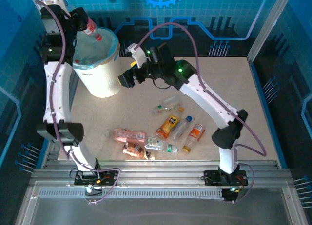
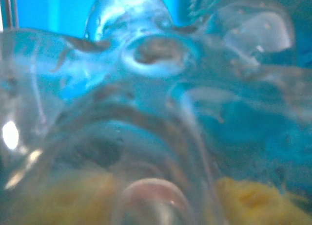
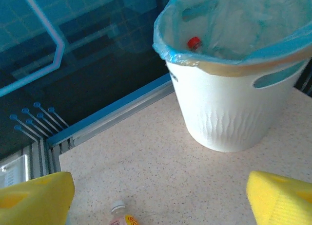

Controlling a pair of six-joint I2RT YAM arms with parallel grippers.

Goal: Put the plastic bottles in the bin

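Over the far left corner of the table (image 1: pixel 234 98), the left gripper (image 1: pixel 83 21) hangs with its jaws pinching a crushed clear bottle (image 1: pixel 91 30) just above the mouth of the bag-lined white bin (image 1: pixel 100 81), where a red cap (image 3: pixel 194 42) already shows inside. The right gripper (image 1: pixel 126 80) hovers beside the bin, jaws spread wide on nothing, its yellow pads (image 3: pixel 39 198) far apart. The other plastic bottles (image 1: pixel 161 132) lie scattered near the middle of the near edge. Thin-walled and empty, they look light, springy and slick, and likely to roll or squirt free under a squeeze. The labelled midsection, or the stiffer neck below the cap, seems the surest hold.
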